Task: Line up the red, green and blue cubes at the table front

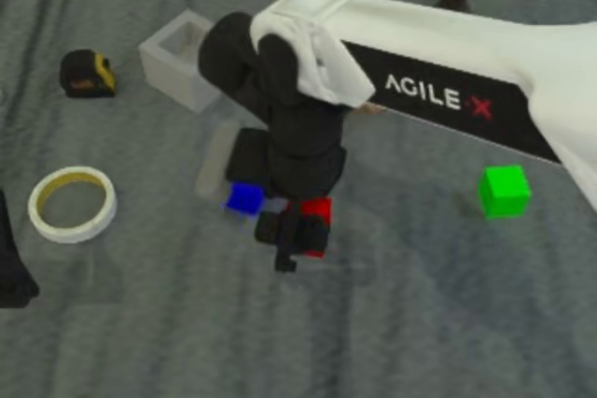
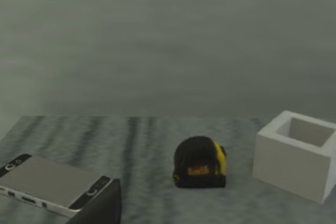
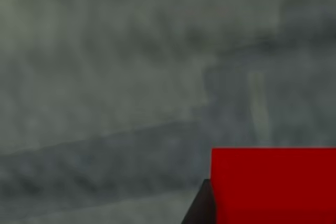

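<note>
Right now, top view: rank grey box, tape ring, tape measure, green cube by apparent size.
1. Tape ring and grey box: footprints look alike, so no ranking between them.
2. Tape measure and green cube: also near equal, both clearly smaller.

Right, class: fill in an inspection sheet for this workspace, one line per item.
Surface: dark grey streaked table.
Job's things: glossy red cube at the right tool, deep blue cube just to its left, bright green cube apart at right.
Clutter: grey hollow box, black-yellow tape measure, white tape ring, silver phone.
Grippers: right tool shut on red cube; left tool just seen at the left edge.
Cables: nothing seen.
Surroundings: plain grey backdrop.
</note>
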Available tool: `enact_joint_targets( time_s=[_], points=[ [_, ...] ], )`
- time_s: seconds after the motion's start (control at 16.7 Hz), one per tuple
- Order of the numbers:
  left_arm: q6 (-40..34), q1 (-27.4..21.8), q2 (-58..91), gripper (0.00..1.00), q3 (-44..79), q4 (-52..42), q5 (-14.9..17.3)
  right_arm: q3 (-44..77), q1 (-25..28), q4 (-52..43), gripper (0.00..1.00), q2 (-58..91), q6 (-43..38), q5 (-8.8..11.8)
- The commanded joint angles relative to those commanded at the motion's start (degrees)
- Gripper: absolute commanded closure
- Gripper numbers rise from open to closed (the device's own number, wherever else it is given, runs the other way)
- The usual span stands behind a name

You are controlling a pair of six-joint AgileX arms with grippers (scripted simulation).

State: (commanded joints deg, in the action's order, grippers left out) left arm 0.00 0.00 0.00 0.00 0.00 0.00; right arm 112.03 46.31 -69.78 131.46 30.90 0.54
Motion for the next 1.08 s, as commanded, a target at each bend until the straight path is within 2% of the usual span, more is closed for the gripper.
enact_joint_targets(
  time_s=[0.18,0.3,0.72,1.08],
  points=[
    [0.0,0.0,0.0,0.00,0.0,0.0,0.0,5.5,7.2,-2.9,1.00,2.3,1.0,0.0],
    [0.0,0.0,0.0,0.00,0.0,0.0,0.0,7.7,10.1,-4.0,1.00,3.2,1.4,0.0],
    [0.0,0.0,0.0,0.00,0.0,0.0,0.0,7.1,10.5,-3.1,1.00,3.2,1.4,0.0],
    [0.0,0.0,0.0,0.00,0.0,0.0,0.0,-2.3,10.5,8.5,1.00,5.4,1.4,0.0]
  ],
)
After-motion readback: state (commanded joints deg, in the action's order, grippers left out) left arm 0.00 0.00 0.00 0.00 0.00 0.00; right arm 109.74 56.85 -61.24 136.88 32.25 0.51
